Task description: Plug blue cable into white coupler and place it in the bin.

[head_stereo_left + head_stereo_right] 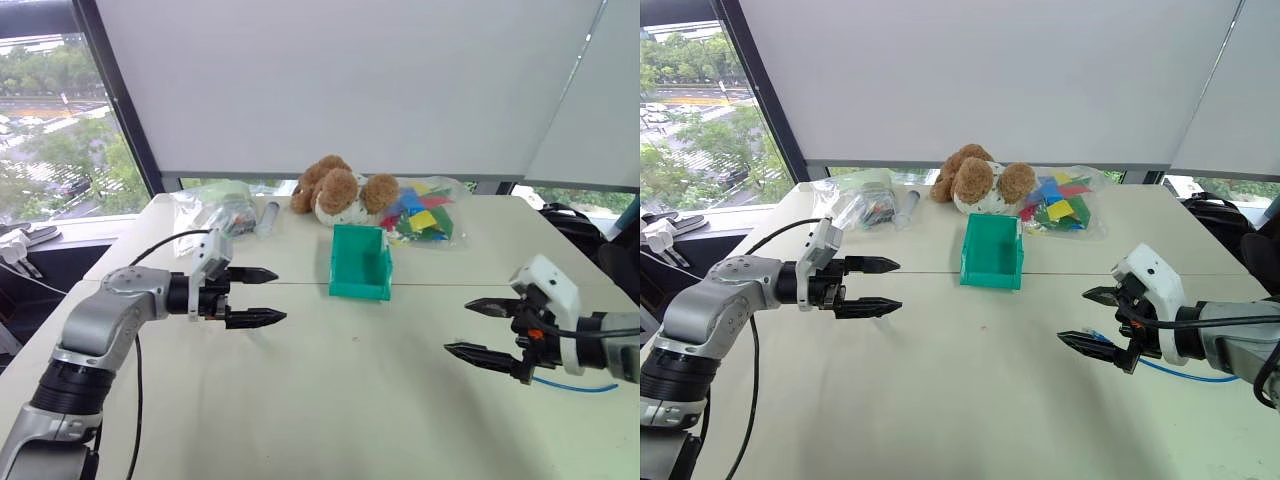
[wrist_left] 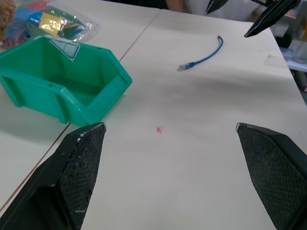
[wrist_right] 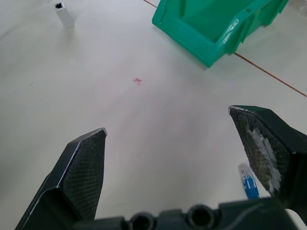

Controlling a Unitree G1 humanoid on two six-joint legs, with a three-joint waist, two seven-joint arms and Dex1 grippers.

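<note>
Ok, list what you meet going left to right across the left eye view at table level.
Left black two-finger gripper, open → teal-green rectangular plastic bin → right black two-finger gripper, open → thin bright blue cable lying on the pale table just beyond that gripper.

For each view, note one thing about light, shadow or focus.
Left eye view: bright daylight at the window, table evenly lit. Left wrist view: soft shadow beside the bin. Right wrist view: the blue cable plug blurred, white coupler sharper.

White coupler [image 3: 64, 15], bin [image 3: 211, 28], blue cable [image 3: 248, 182] plug beyond wide-spread jaws.
</note>
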